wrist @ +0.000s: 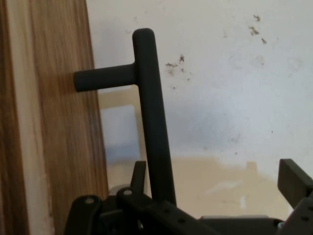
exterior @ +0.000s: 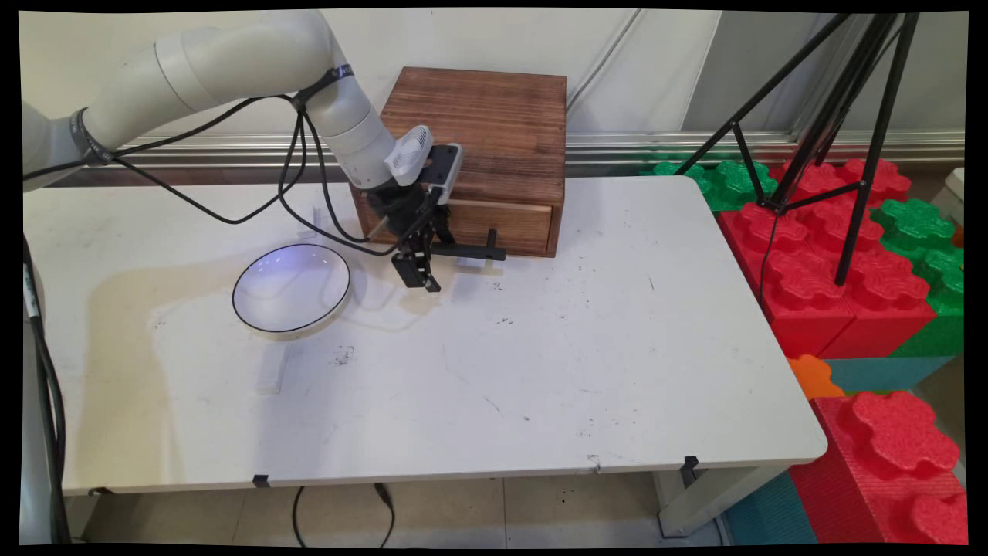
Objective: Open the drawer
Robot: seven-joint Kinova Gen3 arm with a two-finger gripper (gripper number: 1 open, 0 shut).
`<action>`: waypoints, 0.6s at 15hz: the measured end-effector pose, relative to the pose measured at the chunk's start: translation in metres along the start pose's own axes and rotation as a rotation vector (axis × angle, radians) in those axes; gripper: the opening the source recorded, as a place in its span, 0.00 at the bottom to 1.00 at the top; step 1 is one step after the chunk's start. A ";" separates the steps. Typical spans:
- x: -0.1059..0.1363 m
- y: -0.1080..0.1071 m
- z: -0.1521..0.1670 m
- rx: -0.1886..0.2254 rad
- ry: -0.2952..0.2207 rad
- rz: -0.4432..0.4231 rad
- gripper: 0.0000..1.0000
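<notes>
A brown wooden box (exterior: 486, 131) stands at the back of the white table (exterior: 587, 371). Its drawer front (exterior: 502, 225) looks flush with the box and carries a black bar handle (exterior: 471, 251) on a short post. My gripper (exterior: 417, 276) hangs at the handle's left end, fingers pointing down at the table. In the hand view the handle (wrist: 151, 117) runs down into the open gripper (wrist: 215, 176), close to the left finger, while the right finger (wrist: 293, 180) stands well apart. The wood of the drawer (wrist: 63, 127) fills the left side.
A white plate with a black rim (exterior: 292, 289) lies on the table left of the gripper. Black cables (exterior: 309, 193) hang from the arm above it. Off the table's right edge stand a black tripod (exterior: 841, 123) and red and green foam blocks (exterior: 841, 255).
</notes>
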 end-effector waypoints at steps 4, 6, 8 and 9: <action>0.001 0.005 0.003 -0.007 -0.004 0.008 1.00; 0.003 0.010 0.004 -0.014 -0.004 0.011 1.00; 0.005 0.014 0.005 -0.019 -0.003 0.011 1.00; 0.006 0.017 0.005 -0.021 -0.002 0.011 1.00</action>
